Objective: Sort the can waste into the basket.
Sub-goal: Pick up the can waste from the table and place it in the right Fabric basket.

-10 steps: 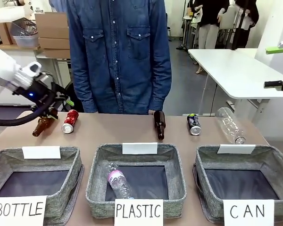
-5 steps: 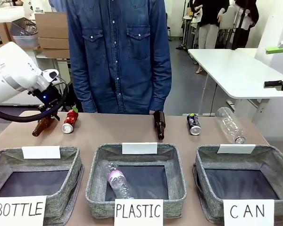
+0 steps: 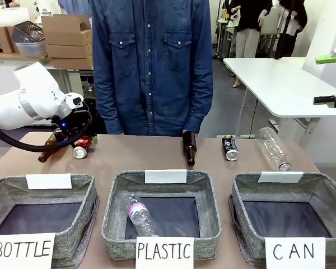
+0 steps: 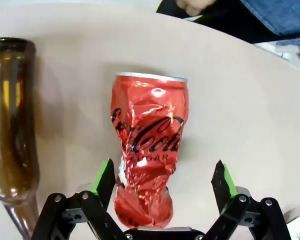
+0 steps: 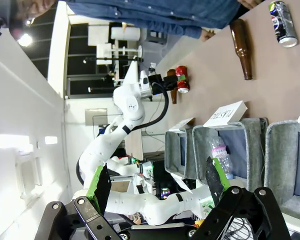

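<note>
Obstructed and cropped items

In the left wrist view, the red can point(image 4: 150, 145) is hidden at its lower end behind the left gripper point(image 4: 164, 175), and the brown bottle point(image 4: 12, 120) is cropped at the left and bottom edges. In the front view, the can is partly covered by that gripper; the CAN basket point(image 3: 239, 218) is cut by the right edge, its sign point(image 3: 295, 253) by the bottom.

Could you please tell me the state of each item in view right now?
red can: dented, lying, straddled by left gripper, ungripped
left gripper: open
right gripper: open, empty
black can: lying on table
CAN basket: empty
PLASTIC basket: holds one clear bottle
BOTTLE basket: empty
</note>
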`<state>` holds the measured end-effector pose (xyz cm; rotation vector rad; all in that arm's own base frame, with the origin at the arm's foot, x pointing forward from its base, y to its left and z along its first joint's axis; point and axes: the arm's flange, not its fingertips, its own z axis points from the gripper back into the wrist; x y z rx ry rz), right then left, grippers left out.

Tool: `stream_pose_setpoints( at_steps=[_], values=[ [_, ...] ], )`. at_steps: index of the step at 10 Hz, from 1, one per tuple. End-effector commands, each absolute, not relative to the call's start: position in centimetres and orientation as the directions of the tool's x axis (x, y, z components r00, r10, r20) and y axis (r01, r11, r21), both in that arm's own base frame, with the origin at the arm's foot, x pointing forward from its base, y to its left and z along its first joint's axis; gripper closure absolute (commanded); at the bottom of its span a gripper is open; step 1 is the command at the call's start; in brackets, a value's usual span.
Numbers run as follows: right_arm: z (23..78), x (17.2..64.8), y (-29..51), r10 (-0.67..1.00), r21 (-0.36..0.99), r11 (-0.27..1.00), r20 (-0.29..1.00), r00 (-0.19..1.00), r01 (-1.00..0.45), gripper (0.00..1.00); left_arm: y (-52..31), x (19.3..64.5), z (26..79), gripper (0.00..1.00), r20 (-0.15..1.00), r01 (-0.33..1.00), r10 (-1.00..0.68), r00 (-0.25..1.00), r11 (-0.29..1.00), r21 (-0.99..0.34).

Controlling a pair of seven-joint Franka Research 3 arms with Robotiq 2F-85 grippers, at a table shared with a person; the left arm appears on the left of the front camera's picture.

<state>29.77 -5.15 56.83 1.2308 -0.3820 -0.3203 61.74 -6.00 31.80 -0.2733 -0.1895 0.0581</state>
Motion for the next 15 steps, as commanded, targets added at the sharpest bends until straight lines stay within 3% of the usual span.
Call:
stream_pose_setpoints(
  at_steps=[1,2,3,4,5,6,10,11,13,15],
  values=[
    [56.9,30.1,-4.9,-0.435,0.956,0.292,0.129,0.891,0.004,0.00,-6.3,61.9,31.5,0.00,0.205,-0.039,0.084,0.975,0.977,-0.211],
    [56.9,30.1,-4.9,-0.435,0.956,0.292,0.129,0.891,0.004,0.00,-6.3,62.0,31.5,0.60,0.201,-0.063,0.102,0.974,0.979,-0.192],
    [56.9,30.1,-4.9,-0.435,0.956,0.292,0.129,0.891,0.004,0.00,-6.4,62.0,31.5,0.60,0.193,-0.068,0.104,0.976,0.981,-0.182],
    [56.9,30.1,-4.9,-0.435,0.956,0.292,0.129,0.891,0.004,0.00,-6.5,62.0,31.4,1.00,0.194,-0.070,0.102,0.976,0.983,-0.169],
    [56.9,30.1,-4.9,-0.435,0.956,0.292,0.129,0.891,0.004,0.00,-6.6,61.9,31.4,0.65,0.191,-0.067,0.099,0.977,0.984,-0.166],
    [56.9,30.1,-4.9,-0.435,0.956,0.292,0.129,0.891,0.004,0.00,-6.6,61.9,31.4,1.00,0.195,-0.069,0.098,0.976,0.986,-0.152],
    [56.9,30.1,-4.9,-0.435,0.956,0.292,0.129,0.891,0.004,0.00,-6.2,61.8,31.8,1.00,0.208,-0.072,0.106,0.972,0.984,-0.162],
    [56.9,30.1,-4.9,-0.435,0.956,0.292,0.129,0.891,0.004,0.00,-5.9,61.8,32.3,0.63,0.217,-0.071,0.108,0.970,0.982,-0.173],
    [56.9,30.1,-4.9,-0.435,0.956,0.292,0.129,0.891,0.004,0.00,-4.8,60.7,35.4,0.63,0.254,-0.064,0.127,0.959,0.968,-0.244],
    [56.9,30.1,-4.9,-0.435,0.956,0.292,0.129,0.891,0.004,0.00,-3.2,56.3,43.3,0.63,0.297,0.076,0.027,0.954,0.941,-0.331]
  ],
)
